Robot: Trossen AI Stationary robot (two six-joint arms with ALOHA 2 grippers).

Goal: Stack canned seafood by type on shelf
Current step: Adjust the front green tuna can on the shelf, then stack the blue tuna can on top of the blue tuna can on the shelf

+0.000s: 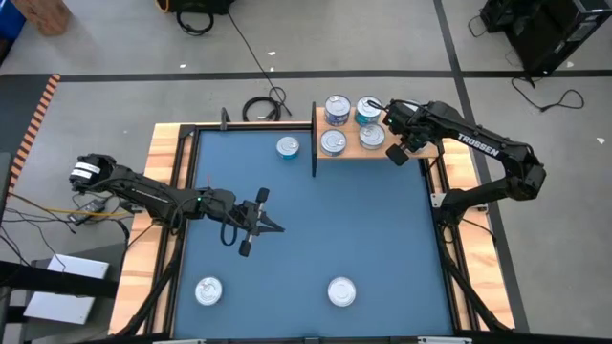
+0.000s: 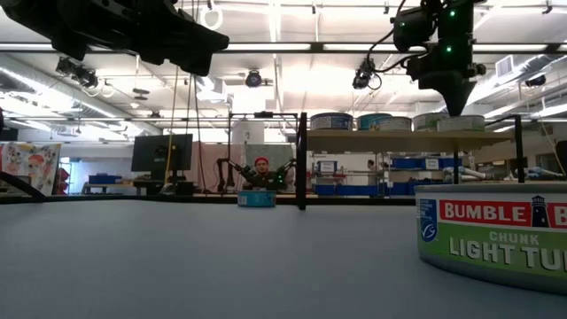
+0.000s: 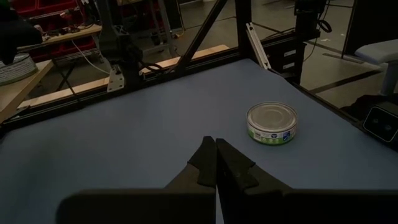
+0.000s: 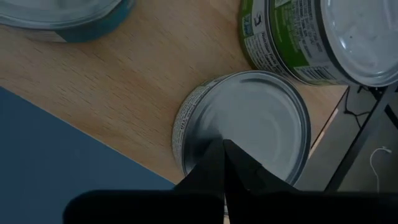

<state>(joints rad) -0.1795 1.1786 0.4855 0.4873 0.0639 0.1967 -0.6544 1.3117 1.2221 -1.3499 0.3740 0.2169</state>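
Two tins [image 1: 208, 290] [image 1: 341, 290] sat near the surface's [image 1: 382, 239] front edge. My left claw [image 1: 258, 225] hovered mid-mat, fingers pressed together, empty. Farther back, one tin [image 1: 288, 147] stood beside the shelf [image 1: 346, 152], where my right claw [image 1: 399, 153], closed, hung over several tins [image 1: 371, 137].

In the low view, the nearest tin [image 2: 496, 235] at 4 o'clock is cut off by the right edge, its label reading only partly. The tins on the shelf [image 2: 399, 140] there show just their sides, labels too small to read. In the right wrist view, a green-labelled tin [image 4: 323, 37] at 1 o'clock and a teal tin [image 4: 62, 18] at 11 o'clock run off the top edge.
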